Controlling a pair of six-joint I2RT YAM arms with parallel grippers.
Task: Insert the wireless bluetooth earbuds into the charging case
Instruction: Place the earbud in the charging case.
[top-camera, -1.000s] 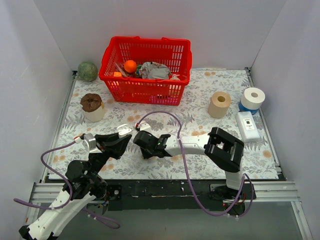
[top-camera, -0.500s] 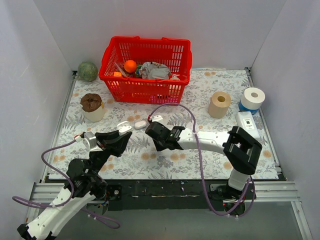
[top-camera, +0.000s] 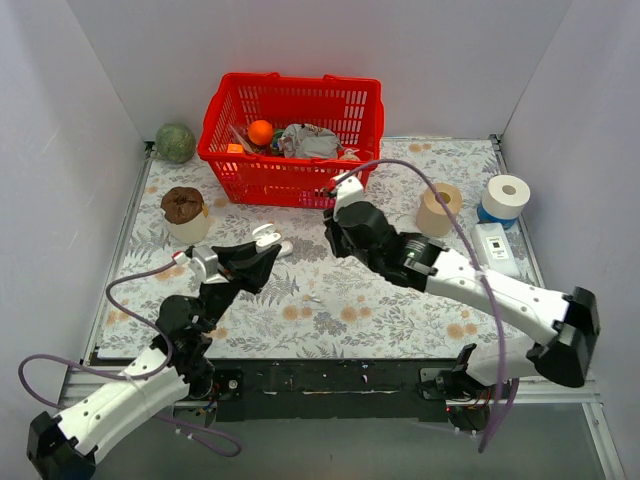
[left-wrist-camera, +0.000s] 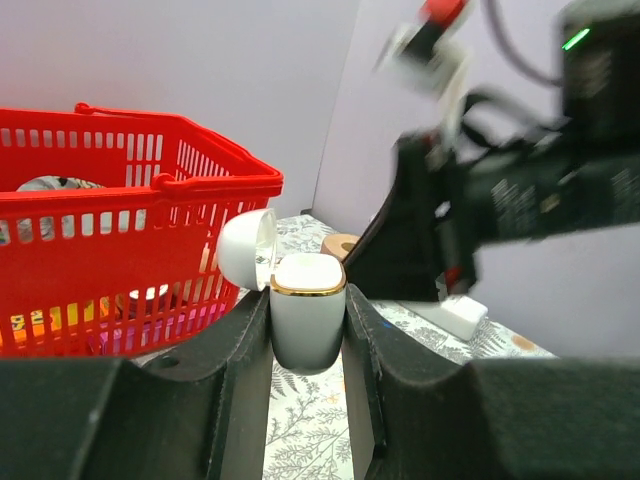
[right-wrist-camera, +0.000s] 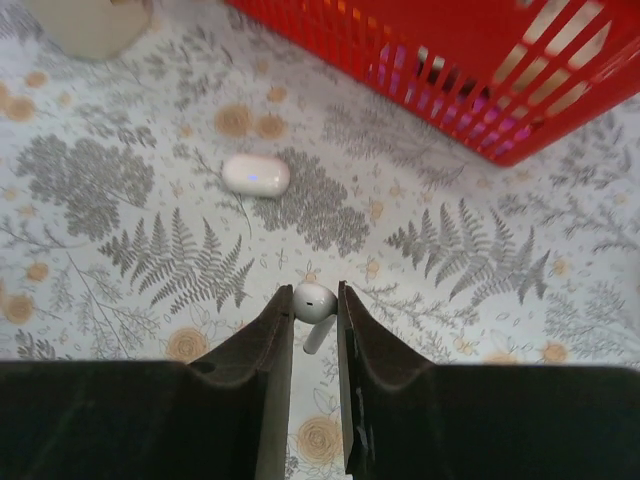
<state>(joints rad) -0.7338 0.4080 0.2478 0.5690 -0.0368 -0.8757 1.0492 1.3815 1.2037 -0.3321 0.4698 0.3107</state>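
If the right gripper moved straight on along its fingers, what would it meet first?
Probably the floral mat, just past the earbud that the right gripper holds; depth is unclear.

The right arm swings away from the middle of the mat. A second ago the right gripper (right-wrist-camera: 314, 297) was down at the mat, and now it's well above it, up close to the red basket (top-camera: 292, 140). The arm stretches long, its elbow thrown out to the far right, and its purple cable (top-camera: 440, 195) arcs high over the mat. The left arm pushes forward too, its elbow coming up a little at the lower left, and carries the open charging case (left-wrist-camera: 307, 325) a touch farther up the mat.
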